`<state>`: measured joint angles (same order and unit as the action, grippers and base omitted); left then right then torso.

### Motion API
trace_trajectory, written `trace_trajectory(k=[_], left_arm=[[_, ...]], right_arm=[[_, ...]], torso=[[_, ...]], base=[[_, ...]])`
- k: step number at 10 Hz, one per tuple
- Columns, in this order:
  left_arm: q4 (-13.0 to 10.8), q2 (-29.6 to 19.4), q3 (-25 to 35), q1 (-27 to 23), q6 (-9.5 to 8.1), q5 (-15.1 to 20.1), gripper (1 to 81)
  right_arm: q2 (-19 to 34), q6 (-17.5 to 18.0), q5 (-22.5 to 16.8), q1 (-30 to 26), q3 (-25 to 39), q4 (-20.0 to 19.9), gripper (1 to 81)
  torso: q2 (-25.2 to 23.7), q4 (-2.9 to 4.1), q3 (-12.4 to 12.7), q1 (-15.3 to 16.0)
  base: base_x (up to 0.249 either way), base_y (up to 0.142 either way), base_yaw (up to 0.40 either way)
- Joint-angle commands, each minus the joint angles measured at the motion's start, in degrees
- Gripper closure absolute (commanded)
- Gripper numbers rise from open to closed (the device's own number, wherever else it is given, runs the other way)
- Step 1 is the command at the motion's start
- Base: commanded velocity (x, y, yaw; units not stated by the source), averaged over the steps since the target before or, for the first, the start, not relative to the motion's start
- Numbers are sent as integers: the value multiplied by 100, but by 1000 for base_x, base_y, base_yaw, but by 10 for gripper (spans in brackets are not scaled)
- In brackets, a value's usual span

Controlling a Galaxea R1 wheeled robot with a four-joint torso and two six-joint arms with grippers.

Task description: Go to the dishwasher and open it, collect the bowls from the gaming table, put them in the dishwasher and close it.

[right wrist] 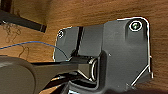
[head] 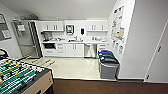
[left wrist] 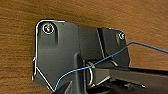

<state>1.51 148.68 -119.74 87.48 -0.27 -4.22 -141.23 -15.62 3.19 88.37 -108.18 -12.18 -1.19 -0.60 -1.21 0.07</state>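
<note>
dishwasher point(head: 90, 50) under far counter point(head: 75, 42), bins point(head: 108, 65) right, football table point(head: 22, 76) near left

Foosball table point(head: 21, 76): stood at the near left, green pitch with rods of yellow and white figures, pale wooden side.
Bins point(head: 108, 64): grey, with blue and dark green lids, stood against the right wall, beside the end of the counter.
White cabinets point(head: 74, 49): ran under the counter along the far wall; more hung above point(head: 52, 26).
Sink tap point(head: 75, 38): rose from the middle of the counter.
Posters point(head: 117, 27): hung on the right wall, above the bins.
Steel fridge point(head: 25, 38): stood at the far left.
Floor: pale tile point(head: 72, 67) in the kitchenette, dark brown wood grain nearer.
Wood-grain floor point(left wrist: 82, 12): brown, beneath the wrist cameras.
</note>
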Motion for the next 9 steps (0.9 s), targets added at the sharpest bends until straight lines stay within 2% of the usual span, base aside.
trace_trajectory(k=[1, 9], left_arm=[[-46, -154, 73, -279, 0, 299, 10], [-46, -136, 47, -279, 0, 290, 10]], right_arm=[[198, -38, -346, -306, 105, 40, 10], [198, -29, -346, -323, 96, 31, 10]], torso=[[0, 0, 0, 0], [2, 2, 0, 2]], base=[[244, 89, 0], [244, 96, 0]])
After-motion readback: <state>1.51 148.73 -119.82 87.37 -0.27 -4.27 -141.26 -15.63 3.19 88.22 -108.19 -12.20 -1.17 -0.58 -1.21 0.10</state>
